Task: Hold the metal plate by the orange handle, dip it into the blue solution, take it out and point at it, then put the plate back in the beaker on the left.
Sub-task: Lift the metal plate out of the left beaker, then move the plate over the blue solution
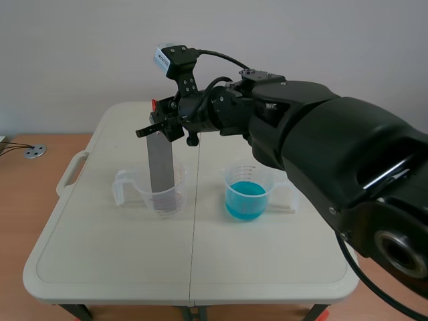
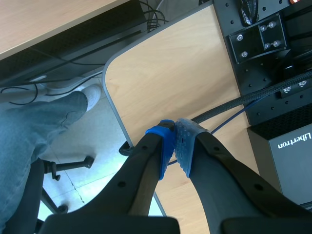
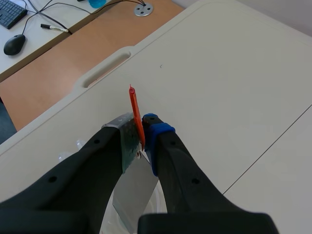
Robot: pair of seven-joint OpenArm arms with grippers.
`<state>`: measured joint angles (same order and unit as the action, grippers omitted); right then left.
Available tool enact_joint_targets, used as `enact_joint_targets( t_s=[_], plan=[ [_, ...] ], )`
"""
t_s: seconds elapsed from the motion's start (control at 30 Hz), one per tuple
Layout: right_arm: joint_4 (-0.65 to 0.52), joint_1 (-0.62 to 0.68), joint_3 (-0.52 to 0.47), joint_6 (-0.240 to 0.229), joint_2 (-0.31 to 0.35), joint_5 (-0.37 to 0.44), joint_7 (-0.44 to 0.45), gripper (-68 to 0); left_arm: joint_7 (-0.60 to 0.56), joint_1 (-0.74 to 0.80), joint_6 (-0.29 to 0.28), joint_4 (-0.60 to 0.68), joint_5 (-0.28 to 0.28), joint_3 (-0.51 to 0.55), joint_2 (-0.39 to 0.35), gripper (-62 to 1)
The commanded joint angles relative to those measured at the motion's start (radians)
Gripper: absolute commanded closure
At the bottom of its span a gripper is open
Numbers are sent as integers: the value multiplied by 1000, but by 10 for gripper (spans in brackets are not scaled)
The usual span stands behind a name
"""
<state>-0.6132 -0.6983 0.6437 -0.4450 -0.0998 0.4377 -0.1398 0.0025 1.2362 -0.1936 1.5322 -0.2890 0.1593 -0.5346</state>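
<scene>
My right gripper [image 1: 159, 124] reaches across from the right and is shut on the thin orange handle [image 3: 135, 113] of the metal plate [image 1: 160, 168]. The plate hangs upright with its lower end inside the clear empty beaker [image 1: 150, 194] on the left. In the right wrist view the handle sticks up between the right gripper's [image 3: 139, 132] pads and the plate [image 3: 134, 191] drops below them. The beaker with blue solution [image 1: 246, 196] stands to the right, apart from the plate. My left gripper [image 2: 174, 139] is shut on nothing, off the table, and does not show in the scene view.
Both beakers stand mid-table on the white folding table [image 1: 100, 261], whose carry handle [image 1: 72, 171] is at its left edge. The left wrist view shows a wooden desk [image 2: 170, 73], cables, black equipment [image 2: 273, 58] and a person's leg [image 2: 34, 131] in jeans.
</scene>
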Motion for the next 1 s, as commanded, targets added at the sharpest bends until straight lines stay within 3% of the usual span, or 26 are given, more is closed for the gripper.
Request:
enact_joint_targets(
  t_s=[0.0, 0.17, 0.47, 0.67, 0.97],
  plan=[
    [-23, -24, -1, -29, -3, 11, 13, -13, -9, 13, -3, 11, -6, -3, 2, -18],
    [-25, -3, -1, -125, -3, 11, 63, -13, -10, 13, -3, 11, -6, -3, 2, -18],
    [-53, 38, -1, -245, 30, 11, 174, -13, -10, 13, -3, 11, -6, -3, 2, -18],
    [-142, 64, -4, -260, 89, 11, 222, -13, -10, 13, -3, 11, -6, -3, 2, -18],
    [-254, 92, -4, -259, 127, 11, 221, -13, -10, 13, -3, 11, -6, -3, 2, -18]
  ],
)
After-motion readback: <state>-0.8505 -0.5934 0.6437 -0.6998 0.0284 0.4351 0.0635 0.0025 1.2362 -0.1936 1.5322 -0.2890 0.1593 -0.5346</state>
